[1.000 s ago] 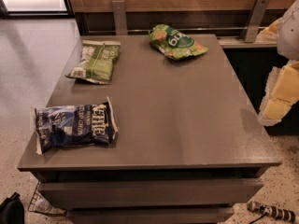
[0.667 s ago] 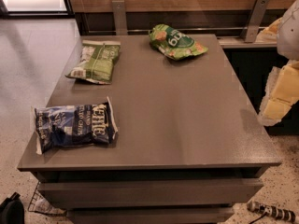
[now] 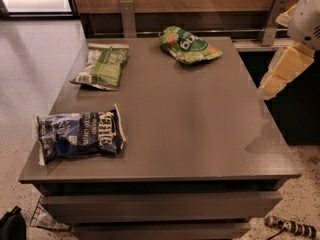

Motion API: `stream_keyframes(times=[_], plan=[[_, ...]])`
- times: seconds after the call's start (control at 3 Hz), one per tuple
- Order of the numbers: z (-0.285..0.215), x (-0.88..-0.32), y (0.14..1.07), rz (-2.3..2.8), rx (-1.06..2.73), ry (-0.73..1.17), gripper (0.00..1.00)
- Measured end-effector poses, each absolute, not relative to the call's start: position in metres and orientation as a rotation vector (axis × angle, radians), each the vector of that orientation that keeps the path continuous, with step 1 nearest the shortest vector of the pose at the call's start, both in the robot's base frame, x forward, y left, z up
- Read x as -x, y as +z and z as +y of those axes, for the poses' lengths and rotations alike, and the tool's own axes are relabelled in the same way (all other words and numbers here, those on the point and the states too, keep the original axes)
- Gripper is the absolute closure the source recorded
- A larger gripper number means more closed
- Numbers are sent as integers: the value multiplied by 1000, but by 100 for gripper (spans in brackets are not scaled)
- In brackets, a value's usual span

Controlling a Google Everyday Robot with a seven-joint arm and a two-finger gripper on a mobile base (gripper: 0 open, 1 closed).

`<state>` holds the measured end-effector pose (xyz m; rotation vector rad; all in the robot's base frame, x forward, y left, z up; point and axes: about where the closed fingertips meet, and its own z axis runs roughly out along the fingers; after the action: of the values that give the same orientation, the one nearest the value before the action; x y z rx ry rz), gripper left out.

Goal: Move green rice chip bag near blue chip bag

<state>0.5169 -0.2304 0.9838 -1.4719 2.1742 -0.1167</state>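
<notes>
3 bags lie left of the gripper (image 3: 286, 70), state untellable, beside the table's (image 3: 200, 124) right edge: green rice chip bag (image 3: 189, 45) nearest, olive-green bag (image 3: 102, 66) farther, blue chip bag (image 3: 80, 135) farthest.

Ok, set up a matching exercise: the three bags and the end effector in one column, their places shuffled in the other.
Things
1. bright lime-green crinkled snack bag
2. dark blue and white chip bag
3. dull olive-green flat bag
4. cream end effector

Places
A. near left corner of the grey table
B. off the table's right edge, touching no bag
C. far edge of the table, right of middle
D. far left side of the table

Pairs: 1-C, 2-A, 3-D, 4-B
</notes>
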Motion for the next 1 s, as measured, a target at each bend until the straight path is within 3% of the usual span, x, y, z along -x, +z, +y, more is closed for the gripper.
stream_keyframes(times=[0.67, 1.0], plan=[[-223, -639, 981, 2053, 1141, 76, 0], [-188, -710, 962, 1981, 994, 329, 0]])
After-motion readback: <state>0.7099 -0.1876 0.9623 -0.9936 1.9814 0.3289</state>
